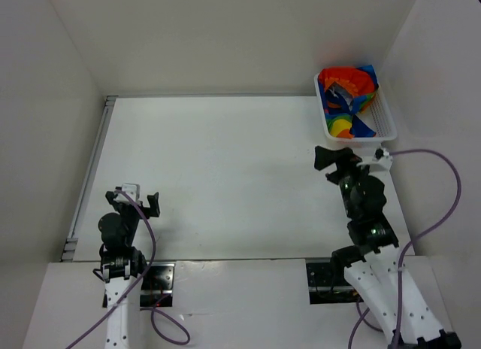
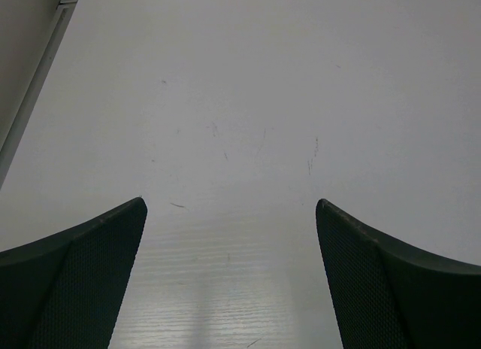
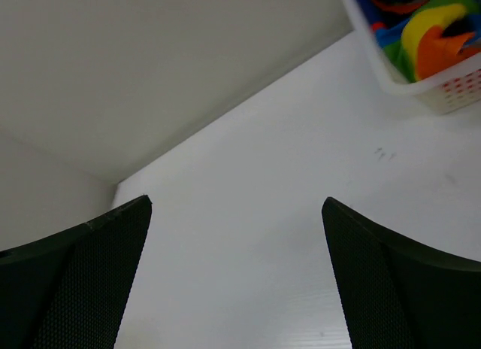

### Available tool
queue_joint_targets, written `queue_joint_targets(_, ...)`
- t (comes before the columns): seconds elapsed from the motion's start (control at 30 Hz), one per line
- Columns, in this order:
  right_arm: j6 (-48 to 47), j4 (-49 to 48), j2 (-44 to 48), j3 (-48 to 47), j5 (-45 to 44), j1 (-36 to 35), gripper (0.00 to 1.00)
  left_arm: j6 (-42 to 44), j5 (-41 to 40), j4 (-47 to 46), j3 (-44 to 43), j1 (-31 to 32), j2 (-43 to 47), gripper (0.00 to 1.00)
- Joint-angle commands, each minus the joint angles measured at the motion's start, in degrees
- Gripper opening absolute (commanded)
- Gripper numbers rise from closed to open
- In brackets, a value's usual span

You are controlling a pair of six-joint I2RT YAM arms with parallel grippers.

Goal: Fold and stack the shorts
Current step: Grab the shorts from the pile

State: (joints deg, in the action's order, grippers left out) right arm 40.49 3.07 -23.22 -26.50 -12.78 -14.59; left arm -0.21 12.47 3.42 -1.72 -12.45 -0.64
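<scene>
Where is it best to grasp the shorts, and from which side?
Probably grip the raised crumpled fold atop the shorts, coming from above: the white basket walls enclose the heap on all sides, and only its top bulges over the rim.

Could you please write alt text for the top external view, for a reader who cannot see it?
Rainbow-striped shorts lie bunched in a white basket at the far right corner of the table. The right gripper hovers open just short of the basket; the left gripper, also open, sits over the near left.
</scene>
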Motion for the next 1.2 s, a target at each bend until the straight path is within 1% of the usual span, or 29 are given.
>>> queue_joint_targets(0.0,-9.34,-0.36,-15.11,-15.0,-8.46,0.0,0.98,0.21,2.12,-1.23,-2.92,-0.03,1.35,1.0)
queue_joint_targets(0.03,-11.64,0.35,-18.93,-18.38,-9.63,0.0,0.98,0.21,7.25,-2.96,-2.94,-0.03,1.35,1.0)
queue_joint_targets(0.07,-14.01,1.14,-22.71,-24.85,-10.94,0.0,0.98,0.21,8.61,-3.68,-3.46,-0.03,1.35,1.0)
queue_joint_targets(0.1,-19.69,1.15,-30.05,-28.13,-12.09,0.0,0.98,0.21,8.62,-4.64,-3.47,-0.03,1.35,1.0)
queue_joint_targets(0.13,-22.62,2.19,-33.87,-31.65,-14.53,0.0,0.98,0.21,8.1,-7.35,-3.47,-0.03,1.35,1.0)
queue_joint_targets(0.17,-25.69,4.29,-37.56,-39.16,-15.86,0.0,0.98,0.21,4.44,-8.59,-3.47,-0.03,1.35,1.0)
queue_joint_targets(0.2,-32.08,5.18,-44.73,-42.98,-17.36,0.0,0.98,0.21,2.32,-10.43,-3.47,-0.03,1.35,1.0)
queue_joint_targets(0.23,-35.53,6.06,-48.11,-46.67,-19.55,0.0,0.98,0.21,5.95,-12.54,-3.47,-0.03,1.35,1.0)
queue_joint_targets(0.27,-38.79,6.77,-51.1,-53.24,-20.96,0.0,0.98,0.21,14.86,-11.86,-3.47,-0.03,1.35,1.0)
queue_joint_targets(0.3,-41.69,6.77,-56.44,-56.0,-22.37,0.0,0.98,0.21,14.95,-14.21,-3.47,-0.03,1.35,1.0)
queue_joint_targets(0.33,-46.16,6.77,-58.67,-58.29,-23.6,0.0,0.98,0.21,13.04,-17.02,-3.47,-0.03,0.74,1.0)
queue_joint_targets(0.37,-48.29,3.12,-60.34,-60.49,-27.44,0.0,0.98,0.21,11.71,-19.22,-3.47,-0.03,0.73,1.0)
queue_joint_targets(0.43,-52.07,-1.64,-63.07,-60.51,-28.45,0.0,0.98,0.21,10.56,-23.1,-4.69,0.49,-0.75,1.0)
queue_joint_targets(0.47,-52.09,-4.19,-63.87,-62.34,-26.97,1.04,0.98,0.21,10.04,-25.54,-6.53,0.49,-2.24,1.0)
queue_joint_targets(0.5,-49.66,-2.3,-65.18,-65.14,-24.52,2.36,0.98,0.21,7.77,-26.26,-8.37,0.49,-4.6,1.0)
queue_joint_targets(0.53,-41.71,1.2,-69.37,-73.26,-21.88,4.46,0.98,0.21,5.74,-26.27,-11.35,0.49,-13.16,1.0)
queue_joint_targets(0.57,-38.5,4.63,-71.85,-77.26,-16.37,9.27,0.98,0.21,3.29,-23.92,-15.38,0.49,-19.24,1.0)
queue_joint_targets(0.6,-37.08,8.49,-74.22,-80.34,-14.05,11.32,0.98,0.21,-2.13,-21.38,-26.56,0.49,-34.01,1.0)
queue_joint_targets(0.63,-37.67,8.53,-78.6,-83.68,-13.07,12.64,0.98,0.21,-2.79,-16.56,-33.72,-0.29,-41.47,1.0)
queue_joint_targets(0.67,-38.37,7.83,-80.47,-84.41,-13.06,14.13,0.98,0.21,-2.8,-5.47,-40.75,-0.3,-48.59,1.0)
queue_joint_targets(0.7,-38.38,7.83,-82.49,-85.46,-12.46,15.19,0.98,0.21,0.94,-1.0,-47.09,-0.3,-59.97,1.0)
queue_joint_targets(0.73,-35.34,8.78,-86.86,-88.08,-11.23,16.34,0.98,0.21,2.54,1.39,-53.94,-0.99,-63.39,1.0)
queue_joint_targets(0.77,-33.13,9.75,-89.08,-89.33,-8.87,19.04,0.98,0.21,4.04,3.07,-55.57,-1.0,-67.43,1.0)
queue_joint_targets(0.8,-31.28,11.59,-91.19,-91.77,-7.8,20.2,0.98,0.21,6.32,4.21,-56.89,-0.39,-69.12,1.0)
queue_joint_targets(0.83,-30.04,12.39,-95.56,-92.93,-7.79,21.08,0.98,0.21,6.95,8.14,-60.56,1.53,-71.05,1.0)
queue_joint_targets(0.87,-30.03,13.35,-97.69,-94.16,-9.01,21.09,0.98,0.21,6.95,10.7,-62.86,2.68,-75.51,1.0)
queue_joint_targets(0.93,-31.34,14.07,-102.87,-96.98,-10.6,21.09,0.98,0.21,6.95,16.5,-66.91,5.4,-79.84,1.0)
queue_joint_targets(0.97,-32.05,14.07,-104.12,-96.98,-10.6,21.09,0.98,0.21,6.17,17.49,-68.41,6.2,-83.08,1.0)
queue_joint_targets(1.17,-32.66,14.6,-112.12,-101.2,-11.22,21.62,0.98,0.21,4.41,21.53,-71.93,9.45,-89.17,1.0)
